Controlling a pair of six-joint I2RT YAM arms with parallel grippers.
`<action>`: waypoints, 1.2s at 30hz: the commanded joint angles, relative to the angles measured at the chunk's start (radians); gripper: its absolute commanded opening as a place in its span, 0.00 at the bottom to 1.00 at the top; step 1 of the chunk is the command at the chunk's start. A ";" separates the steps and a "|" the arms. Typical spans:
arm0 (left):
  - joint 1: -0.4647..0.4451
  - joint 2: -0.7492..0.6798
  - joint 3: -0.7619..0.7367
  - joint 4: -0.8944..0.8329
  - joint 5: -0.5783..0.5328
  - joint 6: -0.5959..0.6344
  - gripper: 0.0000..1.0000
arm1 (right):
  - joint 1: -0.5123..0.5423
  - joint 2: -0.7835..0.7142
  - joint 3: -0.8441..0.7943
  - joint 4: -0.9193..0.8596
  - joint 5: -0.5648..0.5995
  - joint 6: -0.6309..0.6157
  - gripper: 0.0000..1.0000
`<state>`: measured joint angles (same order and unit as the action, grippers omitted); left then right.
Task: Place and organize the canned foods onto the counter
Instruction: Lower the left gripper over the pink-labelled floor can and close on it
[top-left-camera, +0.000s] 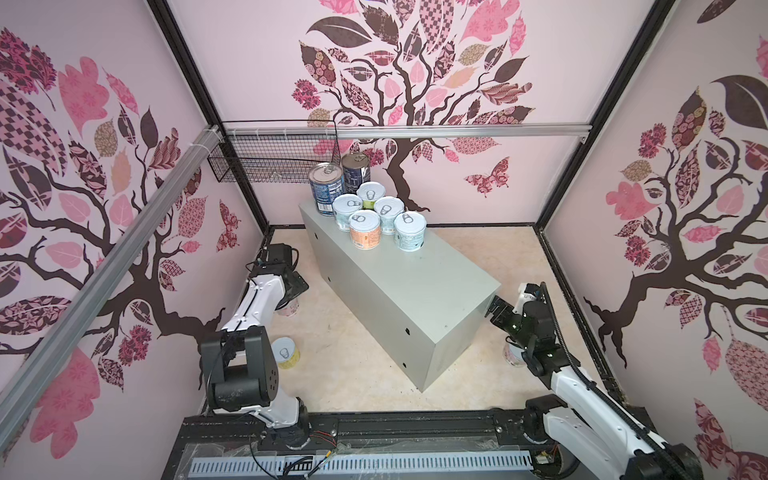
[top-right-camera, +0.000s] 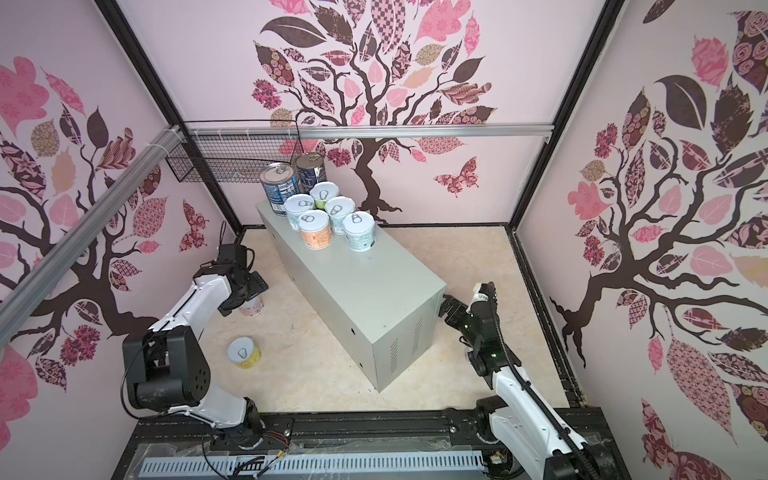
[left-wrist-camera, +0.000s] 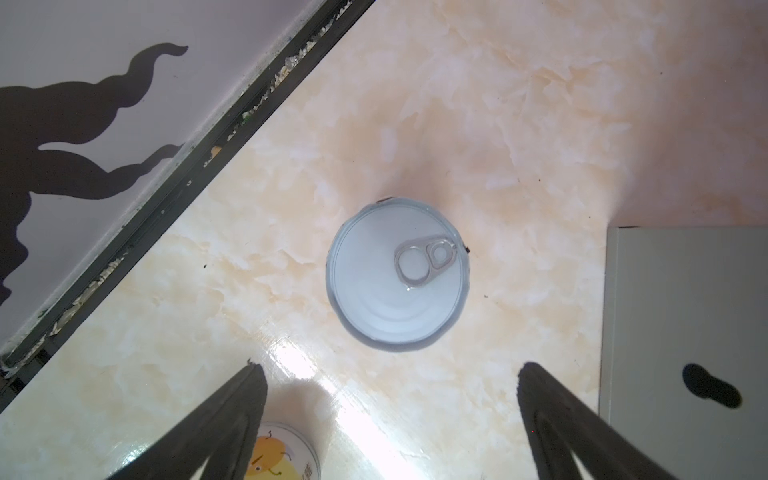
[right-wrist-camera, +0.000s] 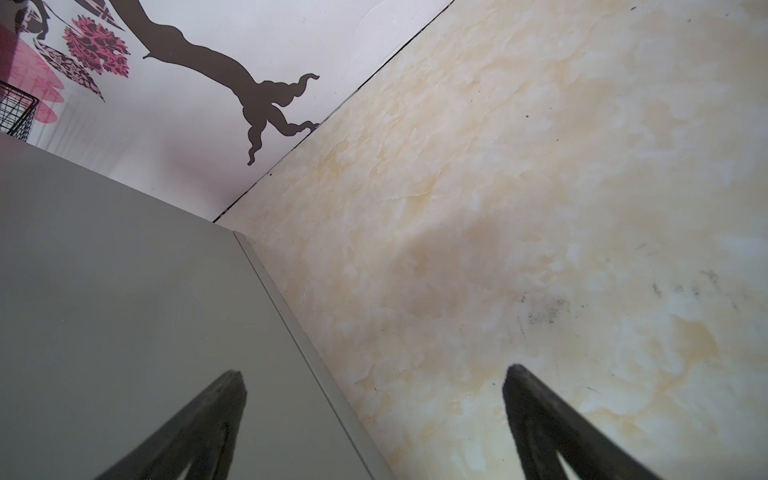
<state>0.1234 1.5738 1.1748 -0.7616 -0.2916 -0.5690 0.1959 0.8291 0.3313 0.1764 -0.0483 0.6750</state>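
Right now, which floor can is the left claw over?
The far can, centred under the open left claw; the yellow can stands off-centre, nearer the arm's base.

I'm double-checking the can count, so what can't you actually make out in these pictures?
Floor can beside the right arm: in a top view the right arm hides its lid and most of its label.
Floor can under the left arm: both top views show a sliver past the left arm; the left wrist view, only its lid.
Yellow can: left wrist view, cut by the edge and a finger.
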 joint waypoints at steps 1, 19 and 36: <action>0.013 0.040 0.065 0.002 -0.029 0.006 0.98 | 0.010 -0.012 0.001 0.011 0.008 -0.005 1.00; 0.036 0.231 0.103 0.051 -0.013 0.025 0.98 | 0.022 -0.014 -0.001 0.016 0.010 -0.011 1.00; 0.044 0.299 0.117 0.075 0.002 0.061 0.77 | 0.023 0.001 -0.006 0.035 0.011 -0.011 1.00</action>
<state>0.1608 1.8618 1.2606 -0.6987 -0.3000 -0.5232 0.2092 0.8276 0.3313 0.1883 -0.0456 0.6739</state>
